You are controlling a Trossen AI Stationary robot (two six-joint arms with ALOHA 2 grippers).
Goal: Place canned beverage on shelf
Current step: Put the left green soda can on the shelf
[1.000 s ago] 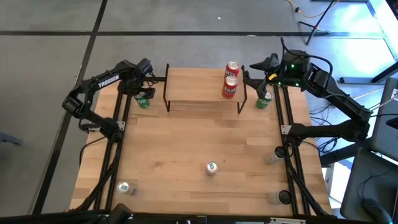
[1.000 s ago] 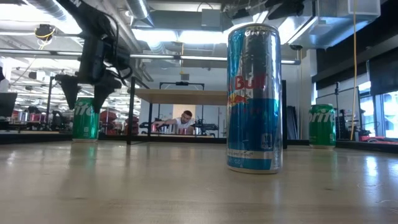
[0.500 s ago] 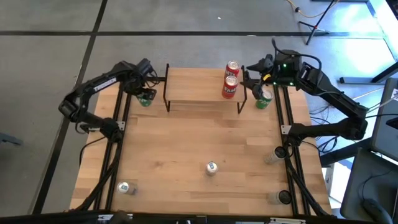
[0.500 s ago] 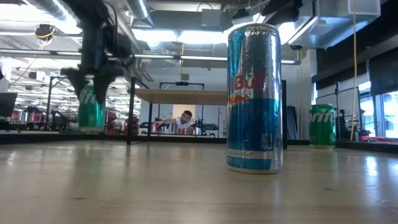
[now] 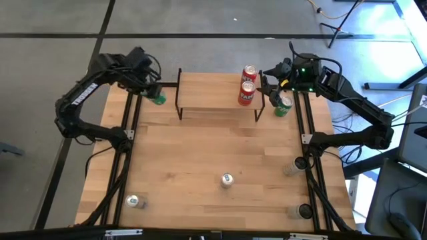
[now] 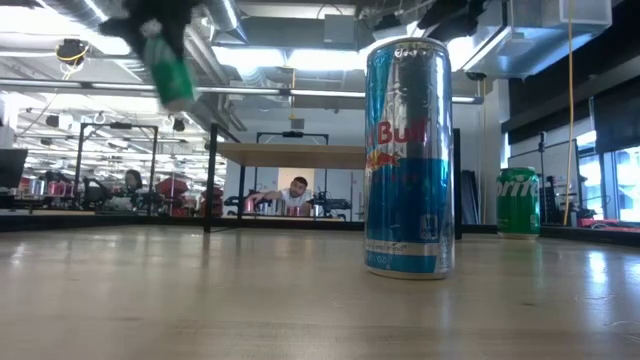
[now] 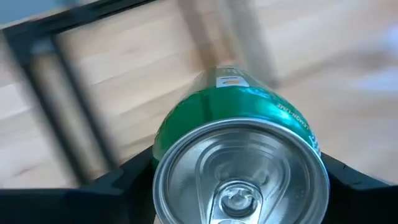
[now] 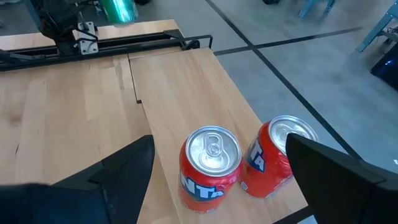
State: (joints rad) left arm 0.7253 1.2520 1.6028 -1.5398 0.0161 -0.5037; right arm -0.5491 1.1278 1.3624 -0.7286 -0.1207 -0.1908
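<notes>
Two red cans [image 5: 247, 89] are already set on the shelf [image 5: 207, 93], upper centre. A green can [image 5: 159, 98] is gripped in the left jaws [image 5: 155, 95], lifted upper left; placement remains. The right jaws [image 5: 270, 83] are spread open beside another green can [image 5: 283, 106]

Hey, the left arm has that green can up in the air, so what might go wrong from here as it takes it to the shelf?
1. The green can hangs tilted in the left gripper, off the table; it could slip or land crooked.
2. It sits beside the shelf's left legs; a low swing could hit the frame.
3. Two red cans fill the shelf's right end, with the right gripper open just beside them and a second green can below it; placing there risks a collision.
</notes>
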